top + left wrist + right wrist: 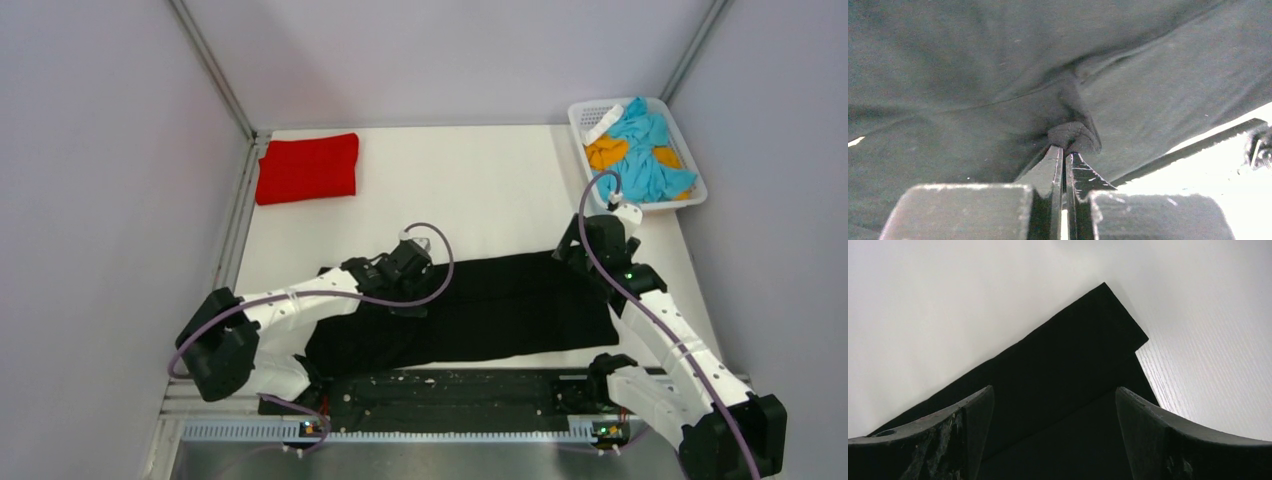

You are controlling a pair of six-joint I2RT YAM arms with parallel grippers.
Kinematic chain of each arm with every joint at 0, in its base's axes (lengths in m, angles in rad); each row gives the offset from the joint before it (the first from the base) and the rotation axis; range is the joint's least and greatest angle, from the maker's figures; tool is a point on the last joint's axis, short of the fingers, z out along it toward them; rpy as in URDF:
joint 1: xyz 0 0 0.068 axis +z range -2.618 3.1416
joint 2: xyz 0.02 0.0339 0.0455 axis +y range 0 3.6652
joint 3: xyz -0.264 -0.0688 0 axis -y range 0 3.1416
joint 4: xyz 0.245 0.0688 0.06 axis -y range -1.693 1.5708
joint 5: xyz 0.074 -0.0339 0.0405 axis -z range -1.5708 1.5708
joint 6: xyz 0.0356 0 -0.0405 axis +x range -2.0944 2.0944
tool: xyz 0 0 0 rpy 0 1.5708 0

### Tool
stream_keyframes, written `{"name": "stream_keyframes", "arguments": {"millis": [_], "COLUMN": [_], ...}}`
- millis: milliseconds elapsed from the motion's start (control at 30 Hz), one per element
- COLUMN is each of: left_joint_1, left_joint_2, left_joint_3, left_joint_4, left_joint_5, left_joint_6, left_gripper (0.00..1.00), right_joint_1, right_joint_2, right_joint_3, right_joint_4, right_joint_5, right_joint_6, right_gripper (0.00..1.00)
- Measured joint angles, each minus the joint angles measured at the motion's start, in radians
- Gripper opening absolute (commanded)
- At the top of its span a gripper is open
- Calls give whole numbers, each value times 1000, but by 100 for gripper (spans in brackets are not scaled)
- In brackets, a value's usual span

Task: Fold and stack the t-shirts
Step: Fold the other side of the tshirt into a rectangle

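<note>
Where the black t-shirt [500,305] is laid across the near half of the white table [480,180], it's seen as a long, flat band of soft matte cloth running from the left arm over to the right one. A small rounded nub of that fabric is pinched tight in the left gripper [1064,150] — its two thin wedge-shaped fingers are pressed together on it, and creases are drawn in the cloth around the pinch. The right gripper [1054,395] is held spread wide over the shirt's far right corner, with nothing caught between its curved, scuffed fingers. That corner is shown crisp and squared, two layers with a straight step between them, on a finely grained tabletop. The red t-shirt [307,167] is found folded into a tidy rectangle at the far left corner — well apart from the black one. A white plastic lattice basket [592,113] of crumpled blue and orange cloth is parked at the far right corner.
</note>
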Motion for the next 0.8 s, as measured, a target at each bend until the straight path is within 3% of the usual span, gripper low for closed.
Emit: {"name": "stream_keyframes", "arguments": {"millis": [67, 200, 300, 467, 633, 800], "left_joint_1": [-13, -36, -45, -47, -47, -34], "left_joint_2": [36, 166, 238, 226, 69, -129], "left_joint_3": [38, 132, 167, 167, 119, 37], "left_joint_4": [12, 23, 17, -28, -27, -11], "left_joint_5": [31, 98, 127, 131, 129, 25], "left_joint_6": [51, 153, 204, 237, 232, 175], "left_gripper": [21, 60, 74, 98, 99, 99], "right_joint_1": [0, 0, 0, 0, 0, 0], "right_joint_2": [0, 0, 0, 0, -5, -35], "right_joint_3": [0, 0, 0, 0, 0, -25], "right_joint_4": [0, 0, 0, 0, 6, 63], "right_joint_5": [0, -1, -1, -4, -25, -138], "right_joint_6": [0, -3, -8, -19, -40, -68], "right_gripper": [89, 89, 89, 89, 90, 90]}}
